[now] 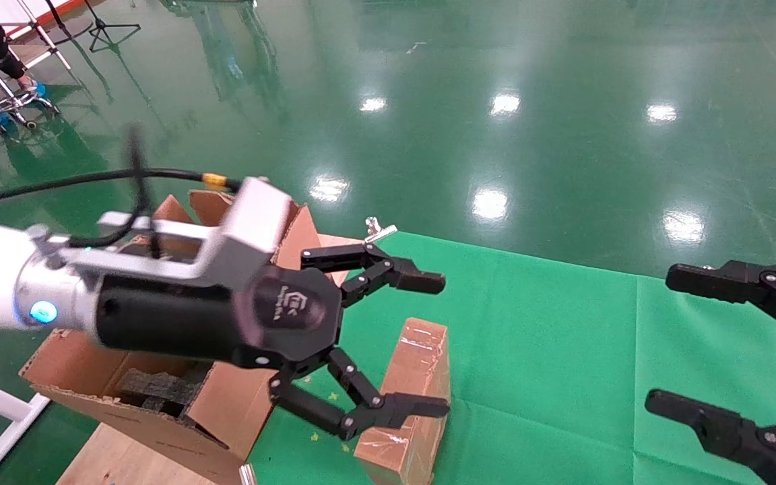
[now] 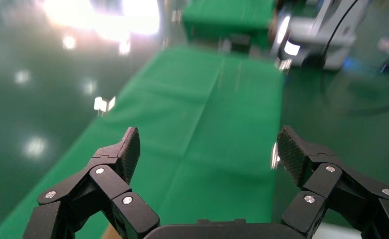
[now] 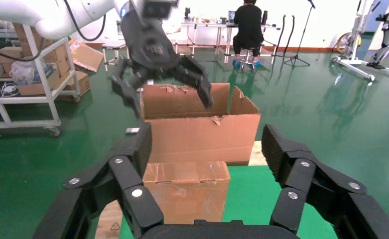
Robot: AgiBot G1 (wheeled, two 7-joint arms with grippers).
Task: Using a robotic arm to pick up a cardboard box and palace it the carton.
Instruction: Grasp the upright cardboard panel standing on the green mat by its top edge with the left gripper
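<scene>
Cardboard box point(image 1: 409, 397) lay below the left gripper point(image 1: 436, 343), whose fingers gaped wide, empty, beside the carton point(image 1: 226, 411); right gripper point(image 1: 661, 340) likewise spread.

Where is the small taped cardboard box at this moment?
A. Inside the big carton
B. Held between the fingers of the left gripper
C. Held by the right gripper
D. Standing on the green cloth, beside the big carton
D. The cardboard box stands on the green cloth next to the carton; the left gripper is open above it, and the right gripper is open and empty.
</scene>
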